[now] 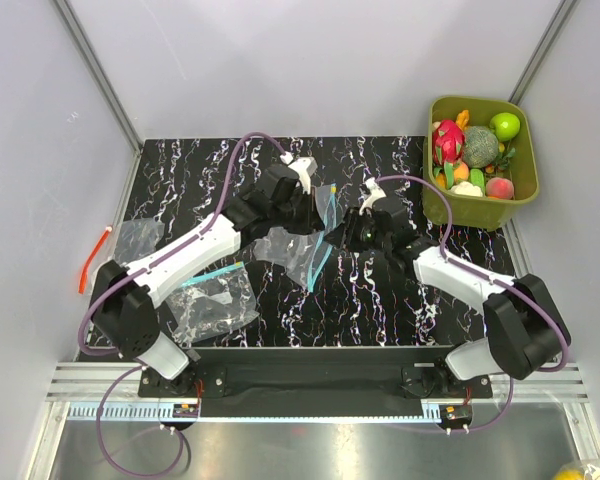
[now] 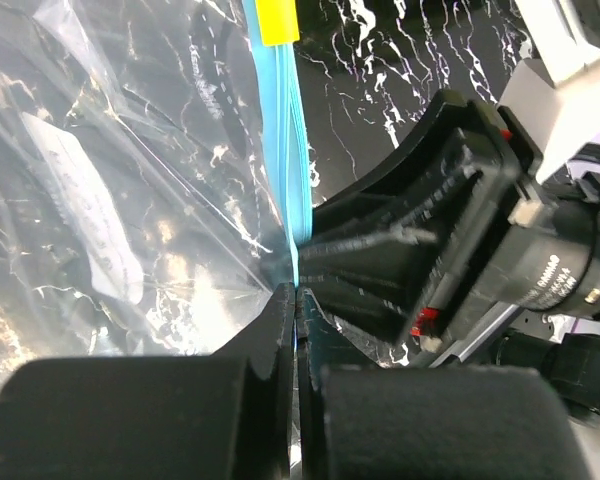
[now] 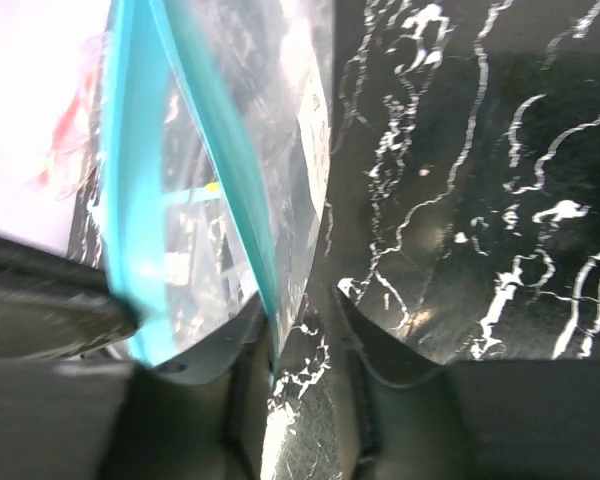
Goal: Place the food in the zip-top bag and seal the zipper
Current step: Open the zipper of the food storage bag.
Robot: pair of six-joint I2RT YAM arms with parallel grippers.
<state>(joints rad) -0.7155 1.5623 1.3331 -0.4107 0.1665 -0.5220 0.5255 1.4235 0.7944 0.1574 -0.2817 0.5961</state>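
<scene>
The zip-top bag (image 1: pixel 298 243) hangs crumpled between my two grippers at the table's middle, its blue-green zipper (image 1: pixel 321 262) running down its right edge. My left gripper (image 1: pixel 305 215) is shut on the zipper; in the left wrist view its jaws (image 2: pixel 298 300) pinch the strip (image 2: pixel 285 150), with clear film (image 2: pixel 130 200) to the left. My right gripper (image 1: pixel 340 237) is partly open and closing around the bag's zipper edge. In the right wrist view (image 3: pixel 300 300) the zipper (image 3: pixel 220 150) lies against its left finger, with a gap to the other. The food (image 1: pixel 477 150) sits in the tub.
The olive-green tub (image 1: pixel 470 212) stands at the back right. A second clear bag (image 1: pixel 212 303) lies at the front left. A clear bag with an orange-red strip (image 1: pixel 137 237) lies at the left edge. The right arm's black gripper body (image 2: pixel 450 230) is close beside my left jaws.
</scene>
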